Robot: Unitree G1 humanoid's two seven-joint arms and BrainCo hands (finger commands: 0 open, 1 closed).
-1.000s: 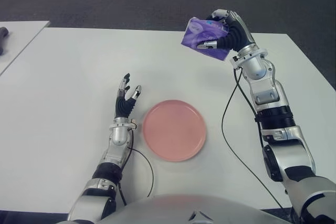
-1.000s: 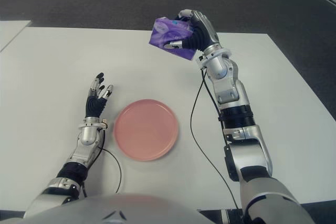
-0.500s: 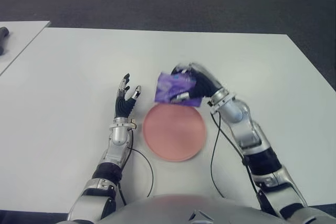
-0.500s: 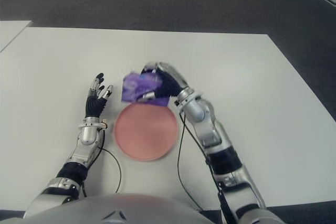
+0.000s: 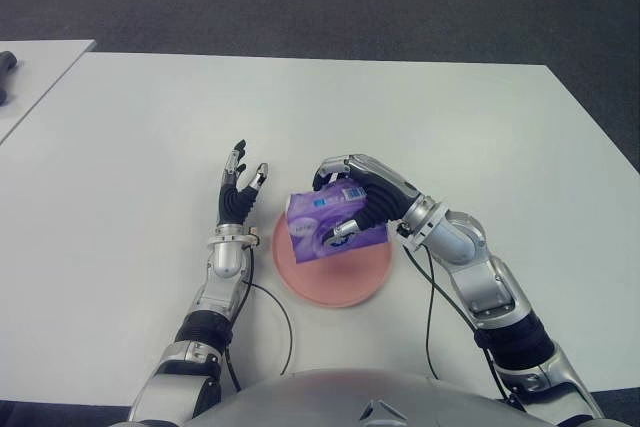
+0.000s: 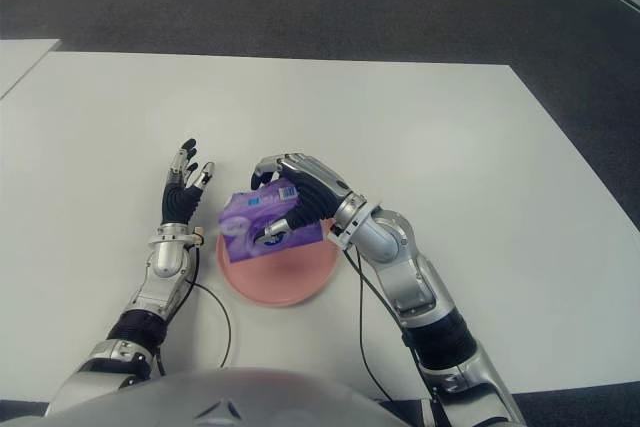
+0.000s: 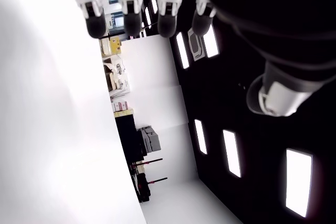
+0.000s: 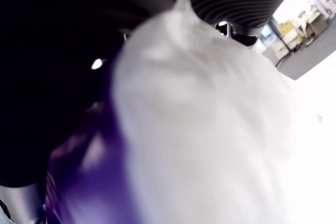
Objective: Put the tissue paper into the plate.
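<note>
Right robot hand [image 5: 352, 209] clenched around purple plastic tissue paper pack [image 5: 325, 228], at frame centre over round pink plate [image 5: 345, 282] on white table [image 5: 130, 127]. Left robot hand [image 5: 240, 190], fingers spread and empty, left of plate.

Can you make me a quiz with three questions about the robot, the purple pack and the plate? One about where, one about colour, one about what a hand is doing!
1. Where is the tissue pack?
A. Over the plate
B. At the table's far edge
C. On the floor

2. What colour is the plate?
A. Blue
B. Pink
C. Green

3. What is the left hand doing?
A. Squeezing the pack
B. Lifting the plate
C. Holding nothing, fingers spread

Answers:
1 A: the right hand grips the pack right above the plate.
2 B: the round plate is pink on the white table.
3 C: it shows left of the plate, fingers apart.
</note>
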